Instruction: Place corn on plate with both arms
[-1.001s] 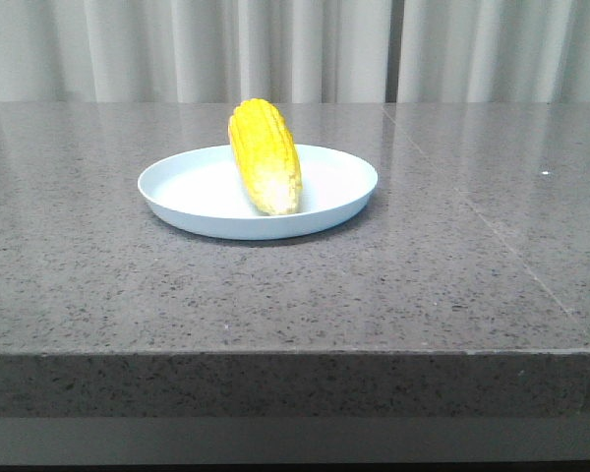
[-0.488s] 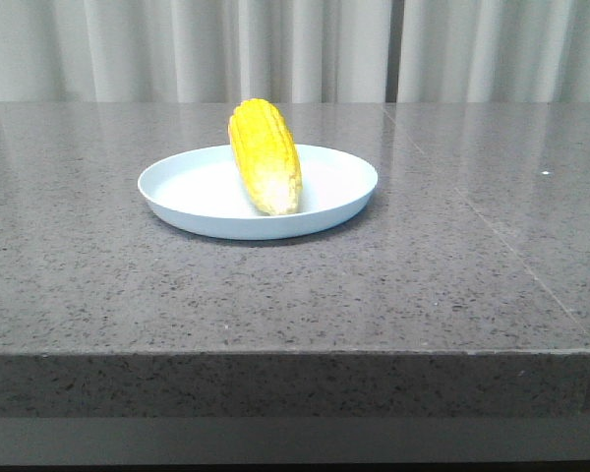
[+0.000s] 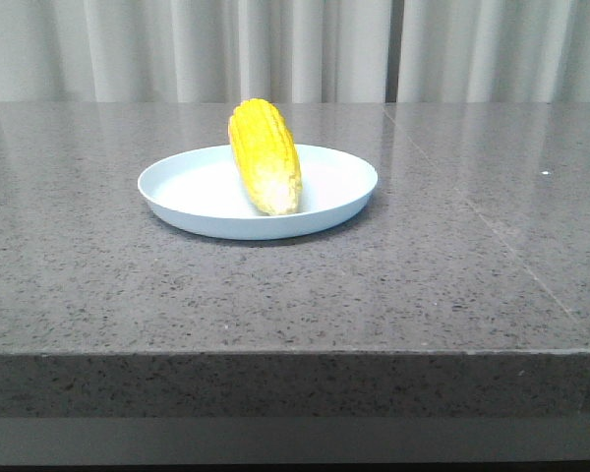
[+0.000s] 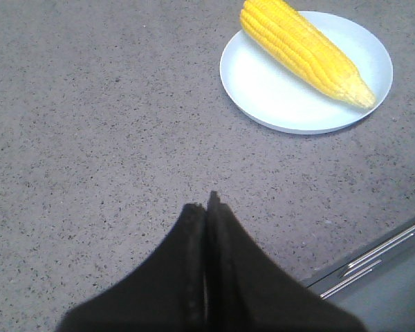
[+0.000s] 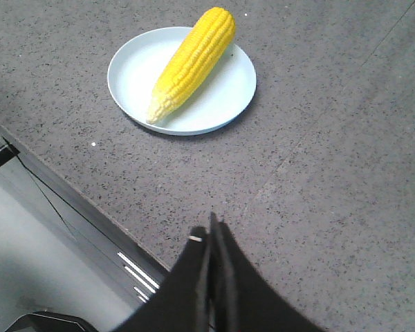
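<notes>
The yellow corn point(image 3: 265, 155) lies across the pale blue plate point(image 3: 177, 182), its paler tip toward the front rim and its far end over the back rim. The wrist views also show the corn point(image 4: 303, 50) point(image 5: 191, 59) on the plate point(image 4: 263, 83) point(image 5: 228, 90). My left gripper point(image 4: 206, 205) is shut and empty, held above the bare table well away from the plate. Near the table's front edge hangs my right gripper point(image 5: 211, 232), also shut with nothing in it. Neither gripper appears in the front view.
The grey speckled stone table point(image 3: 423, 265) has a seam running across its right side. Its front edge point(image 3: 295, 352) drops off toward the robot. Pale curtains point(image 3: 295, 49) hang behind the table.
</notes>
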Robot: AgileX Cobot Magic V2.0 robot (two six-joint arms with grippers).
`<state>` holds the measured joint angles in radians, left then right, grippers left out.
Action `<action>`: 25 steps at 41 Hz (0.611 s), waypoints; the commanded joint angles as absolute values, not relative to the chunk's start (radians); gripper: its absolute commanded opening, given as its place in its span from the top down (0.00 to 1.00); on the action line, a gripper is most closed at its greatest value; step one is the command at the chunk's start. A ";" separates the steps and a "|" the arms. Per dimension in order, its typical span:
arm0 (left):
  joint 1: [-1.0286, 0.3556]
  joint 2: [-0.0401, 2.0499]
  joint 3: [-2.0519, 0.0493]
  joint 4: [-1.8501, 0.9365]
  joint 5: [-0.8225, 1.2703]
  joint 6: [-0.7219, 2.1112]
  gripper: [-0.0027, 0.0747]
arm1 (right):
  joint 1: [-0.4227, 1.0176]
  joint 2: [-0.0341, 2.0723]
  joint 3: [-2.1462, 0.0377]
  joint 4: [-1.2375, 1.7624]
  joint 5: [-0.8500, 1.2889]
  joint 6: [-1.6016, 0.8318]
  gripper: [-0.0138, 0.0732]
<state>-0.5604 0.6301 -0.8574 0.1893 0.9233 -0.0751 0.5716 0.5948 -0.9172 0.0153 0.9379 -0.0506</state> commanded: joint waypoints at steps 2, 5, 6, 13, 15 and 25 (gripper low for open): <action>-0.569 0.631 -0.882 0.189 0.862 -0.072 0.99 | 0.572 0.596 -0.942 0.020 0.866 -0.062 0.92; -0.569 0.631 -0.882 0.189 0.862 -0.072 0.99 | 0.572 0.596 -0.942 0.020 0.866 -0.062 0.92; -0.569 0.631 -0.882 0.189 0.862 -0.072 0.99 | 0.572 0.596 -0.942 0.020 0.866 -0.062 0.92; -0.517 0.586 -0.859 0.185 0.853 -0.072 0.99 | 0.572 0.596 -0.942 0.020 0.867 -0.062 0.92; -0.481 0.559 -0.835 0.166 0.825 -0.072 0.99 | 0.572 0.596 -0.942 0.020 0.867 -0.062 0.92; -0.283 0.327 -0.537 0.103 0.434 -0.072 0.99 | 0.572 0.596 -0.942 0.020 0.868 -0.062 0.92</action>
<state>-0.3390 0.3937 -0.6092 0.1258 0.6493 -0.0751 0.5716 0.5948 -0.9172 0.0170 0.9379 -0.0506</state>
